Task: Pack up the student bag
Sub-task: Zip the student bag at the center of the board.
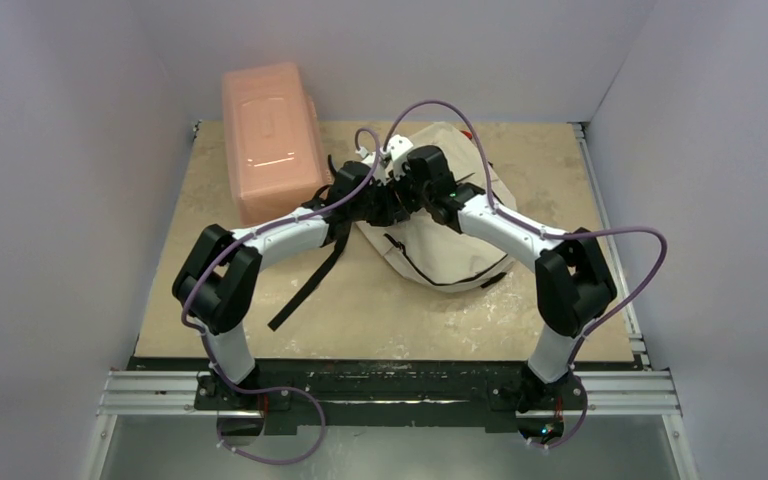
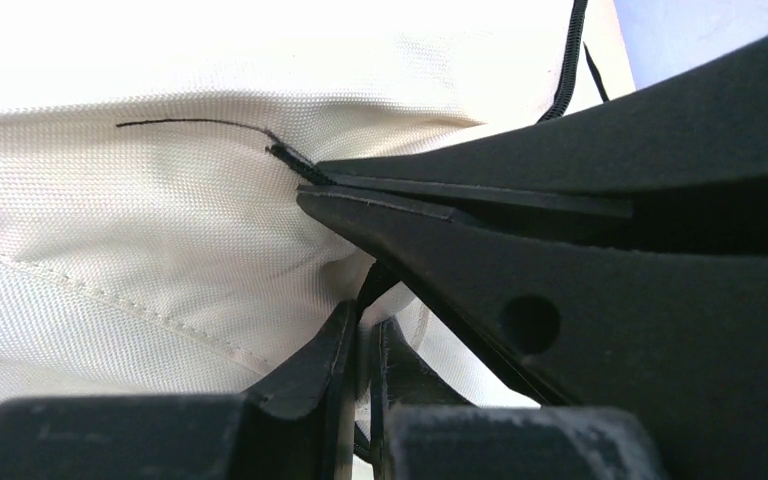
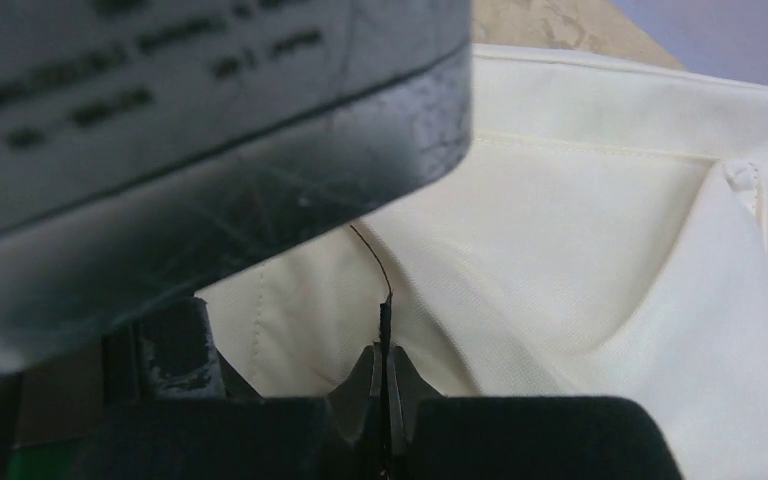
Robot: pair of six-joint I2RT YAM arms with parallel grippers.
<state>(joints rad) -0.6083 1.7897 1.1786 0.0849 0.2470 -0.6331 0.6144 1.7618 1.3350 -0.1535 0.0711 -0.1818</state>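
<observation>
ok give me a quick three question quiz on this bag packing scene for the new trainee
1. True or false: the pink box sits inside the student bag.
2. The right pincer is: A wide open; B shut on a thin black tab of the bag; C out of view.
3. In the top view, on which side of the bag does the box lie?
Key: 1 false, it lies on the table beside the bag. 2 B. 3 the left.
</observation>
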